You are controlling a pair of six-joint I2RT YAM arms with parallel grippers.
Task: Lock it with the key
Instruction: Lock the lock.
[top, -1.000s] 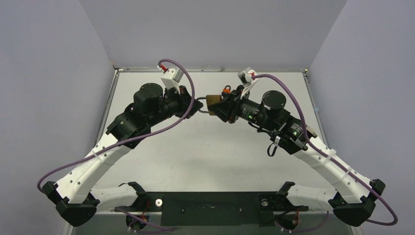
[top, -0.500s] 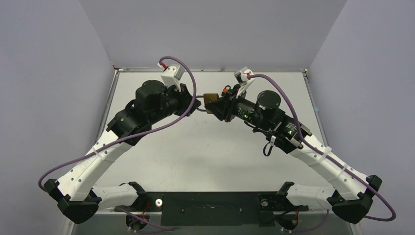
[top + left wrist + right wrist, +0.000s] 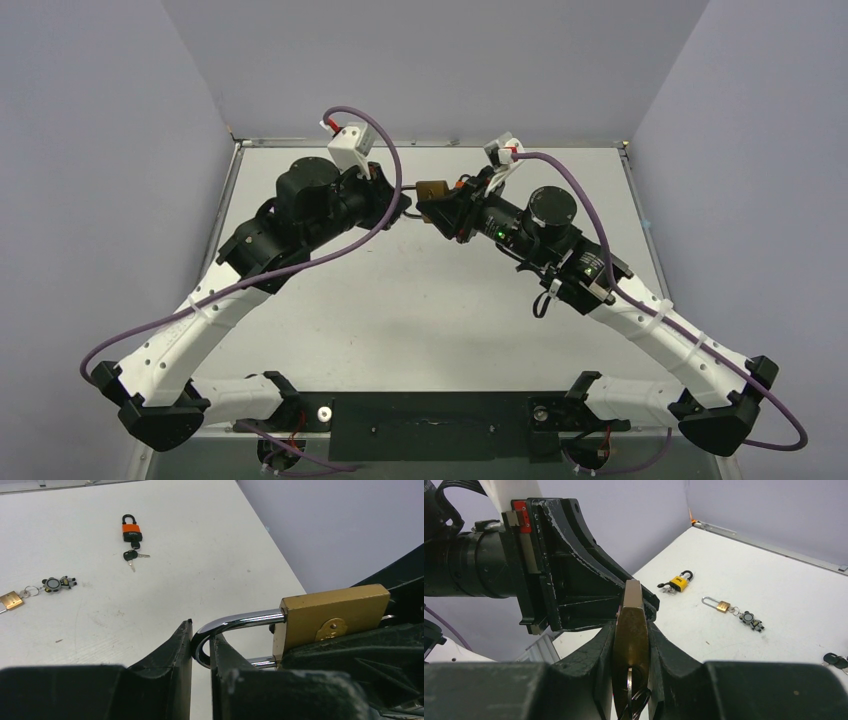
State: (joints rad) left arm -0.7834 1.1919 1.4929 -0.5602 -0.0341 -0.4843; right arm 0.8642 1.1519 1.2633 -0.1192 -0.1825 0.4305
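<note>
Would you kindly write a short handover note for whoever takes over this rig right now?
The left gripper is shut on the curved steel shackle of the rectangular brass padlock.
The right gripper is shut on the padlock's body, holding it off the white table.
A metal key on a ring sits at the body's keyhole end, between the right fingers.
Done: the lock is held by both arms, with the key at the lock.
Left: I cannot tell whether the shackle is fully seated. Press it home if needed, then turn the key to lock.
</note>
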